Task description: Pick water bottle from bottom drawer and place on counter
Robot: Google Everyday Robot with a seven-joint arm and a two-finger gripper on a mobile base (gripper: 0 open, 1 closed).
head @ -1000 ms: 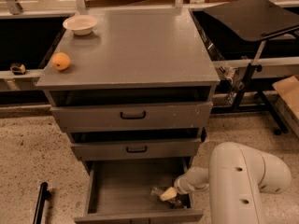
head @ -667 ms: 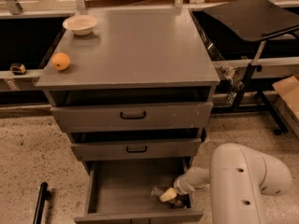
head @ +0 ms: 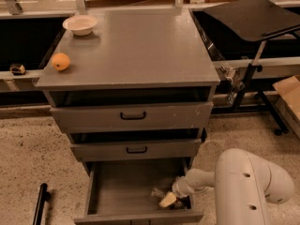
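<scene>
Camera view, looking down on the cabinet from the front.

- Bottom drawer: pulled out, grey box interior in sight. The two drawers above, top drawer and middle drawer, each sit slightly out, with a dark gap over each front.
- Arm: bulky white housing at lower right, with a slimmer white link reaching left into the bottom drawer.
- Claw: inside the bottom drawer, at its front right corner, low over the drawer floor. A pale yellowish tip shows. Open or closed: cannot tell.
- Water bottle: clear, glinting, lying on the drawer floor just left of the claw, right against it. Whether it is gripped: cannot tell.
- Surface: flat grey cabinet top. White bowl at the back left corner; orange near the left edge, well apart from the bowl.
- Black tray on a stand, right of the cabinet.
- Speckled floor; black bar lying at lower left.
</scene>
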